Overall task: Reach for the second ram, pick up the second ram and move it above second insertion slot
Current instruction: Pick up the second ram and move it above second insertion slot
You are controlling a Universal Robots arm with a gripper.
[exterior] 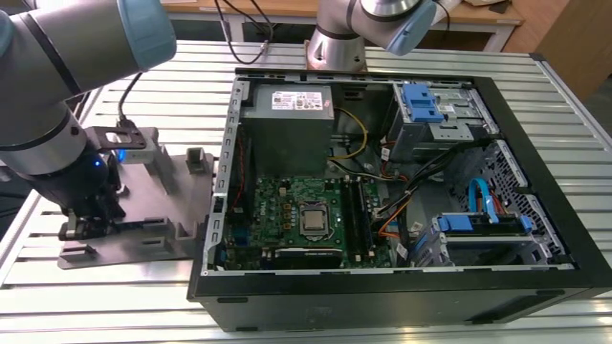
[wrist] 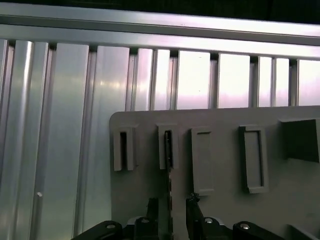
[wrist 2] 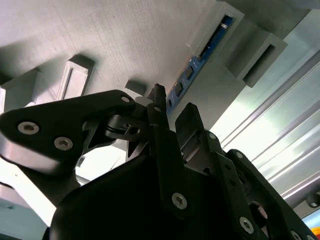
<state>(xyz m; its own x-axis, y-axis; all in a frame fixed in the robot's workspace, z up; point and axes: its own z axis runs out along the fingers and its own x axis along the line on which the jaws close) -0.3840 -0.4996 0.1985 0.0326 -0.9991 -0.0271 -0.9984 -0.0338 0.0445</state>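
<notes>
my black two-fingered pincer (wrist: 171,204) hangs spread over a flat grey plastic holder plate (wrist: 225,165), one finger on each side of the thin, dark green-blue second ram (wrist: 168,150), with gaps showing, so i am not pinching it. the second ram stands on edge in a raised slot of that plate, which lies on the ribbed aluminium table (wrist: 65,125). the plate sits towards the exterior view's left of the open black computer case (exterior: 383,304).

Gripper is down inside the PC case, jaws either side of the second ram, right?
No, not inside the PC case. The exterior view shows the gripper down at the grey holder plate, to the exterior view's left of the case. The jaws do straddle the second ram.
</notes>
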